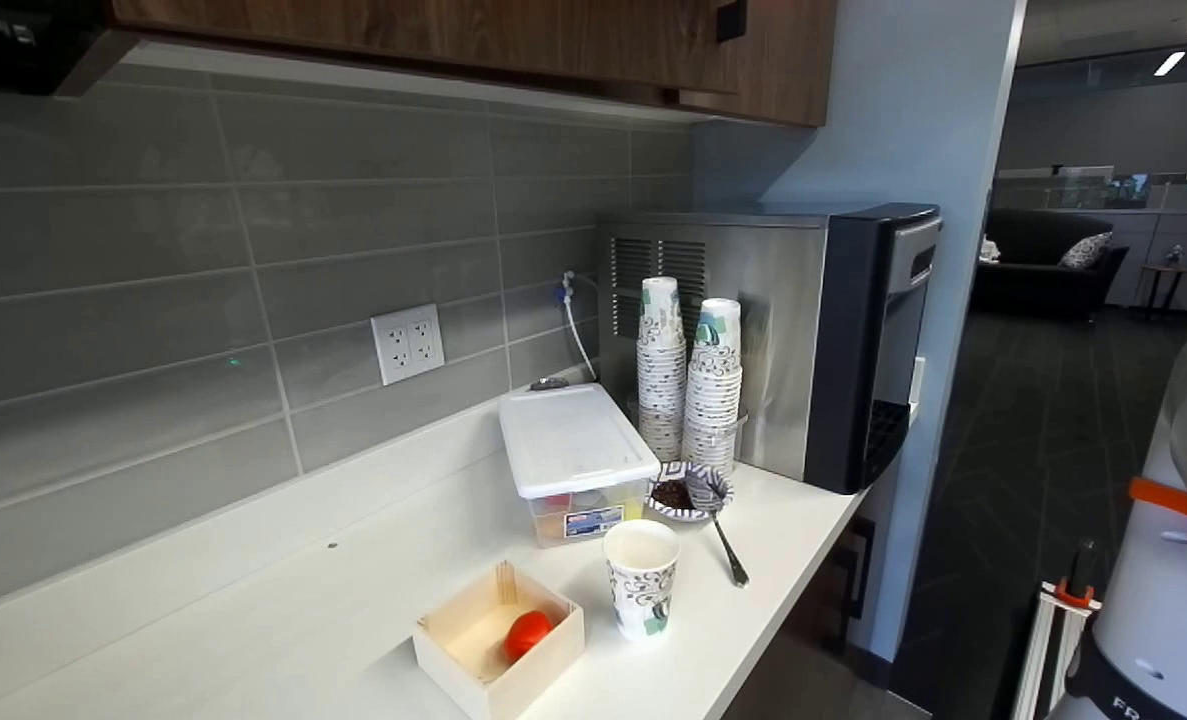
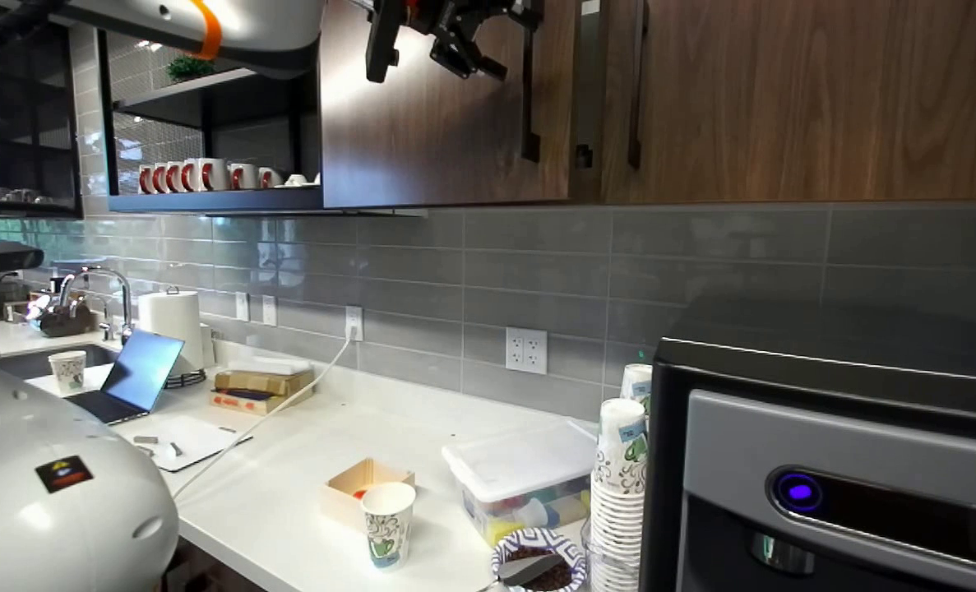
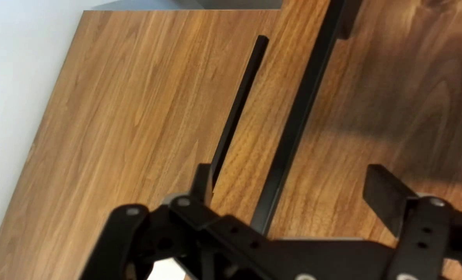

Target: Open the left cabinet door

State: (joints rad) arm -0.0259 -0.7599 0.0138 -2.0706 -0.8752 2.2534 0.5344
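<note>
The left cabinet door (image 2: 446,140) is dark brown wood grain. It stands slightly ajar, with a narrow gap at its right edge. Its black bar handle (image 2: 528,99) is vertical near that edge. My gripper (image 2: 438,67) is open in front of the door, its top cut off by the frame. In the wrist view the handle (image 3: 299,112) runs between the spread fingers of the gripper (image 3: 289,169); touching cannot be told. The door (image 3: 402,116) fills the right there. In an exterior view only the door's lower part (image 1: 433,40) shows, and the gripper is out of view.
The matching right door (image 2: 816,99) has its own black handle (image 2: 637,90), close by; it also shows in the wrist view (image 3: 149,97). An open shelf with mugs (image 2: 208,175) adjoins the left door. Below are a cup (image 2: 389,526), plastic box (image 2: 520,464) and ice machine (image 2: 833,378).
</note>
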